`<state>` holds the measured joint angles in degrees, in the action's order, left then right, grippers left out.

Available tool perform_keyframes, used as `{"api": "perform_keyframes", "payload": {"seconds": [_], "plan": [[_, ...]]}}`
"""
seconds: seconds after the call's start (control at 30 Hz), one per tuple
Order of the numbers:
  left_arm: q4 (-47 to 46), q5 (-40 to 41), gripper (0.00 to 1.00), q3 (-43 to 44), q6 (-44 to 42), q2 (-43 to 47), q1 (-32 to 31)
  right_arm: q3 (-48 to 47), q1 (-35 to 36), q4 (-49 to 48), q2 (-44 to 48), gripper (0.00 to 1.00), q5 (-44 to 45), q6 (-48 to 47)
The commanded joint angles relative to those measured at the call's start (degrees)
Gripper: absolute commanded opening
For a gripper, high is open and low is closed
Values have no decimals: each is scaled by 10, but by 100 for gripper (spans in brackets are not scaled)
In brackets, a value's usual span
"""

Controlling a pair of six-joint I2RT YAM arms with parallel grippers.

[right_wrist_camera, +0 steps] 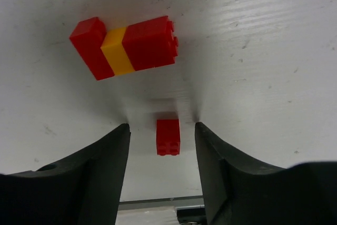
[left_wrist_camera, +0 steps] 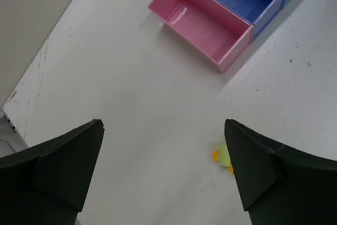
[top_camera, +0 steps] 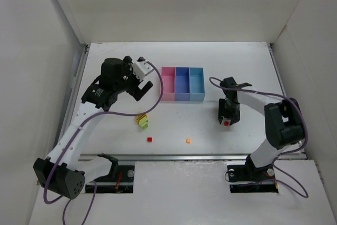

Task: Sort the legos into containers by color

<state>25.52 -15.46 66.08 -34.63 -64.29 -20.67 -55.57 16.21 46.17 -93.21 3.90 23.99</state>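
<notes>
The containers are one small tray of a pink bin point(top_camera: 168, 84), a blue-violet bin point(top_camera: 182, 84) and a light blue bin point(top_camera: 196, 84). A yellow-green clump point(top_camera: 142, 120), a red brick point(top_camera: 149, 139) and an orange brick point(top_camera: 188, 140) lie on the table in front. My left gripper point(top_camera: 142, 89) is open and empty, above the table left of the pink bin point(left_wrist_camera: 202, 22); the clump point(left_wrist_camera: 224, 154) peeks out beside its right finger. My right gripper point(right_wrist_camera: 162, 127) is open, its fingertips straddling a small red brick point(right_wrist_camera: 168, 137). A red-yellow-red piece point(right_wrist_camera: 124, 47) lies just beyond.
White walls enclose the table on the left, back and right. A metal rail point(top_camera: 200, 156) runs along the near edge by the arm bases. Purple cables hang from both arms.
</notes>
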Motion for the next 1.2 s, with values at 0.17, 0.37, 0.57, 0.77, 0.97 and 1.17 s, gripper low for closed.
{"api": "perform_keyframes", "payload": {"seconds": [0.17,0.37,0.57,0.77,0.97,1.17], "plan": [[-16,-9,100,-7,2,27,-3,17,4,-21,-3,30,4,13],[-16,-4,100,-17,2,27,-3,11,4,-21,4,0,10,13],[-16,-9,100,-28,7,27,-3,-84,96,12,42,0,13,-31],[-94,84,100,-39,132,22,-3,-270,116,-19,2,0,1,-63],[-108,134,100,-32,169,22,2,-454,102,-5,-190,0,-17,-109],[-93,129,100,-32,164,22,2,-498,96,1,-241,6,-5,-96]]}}
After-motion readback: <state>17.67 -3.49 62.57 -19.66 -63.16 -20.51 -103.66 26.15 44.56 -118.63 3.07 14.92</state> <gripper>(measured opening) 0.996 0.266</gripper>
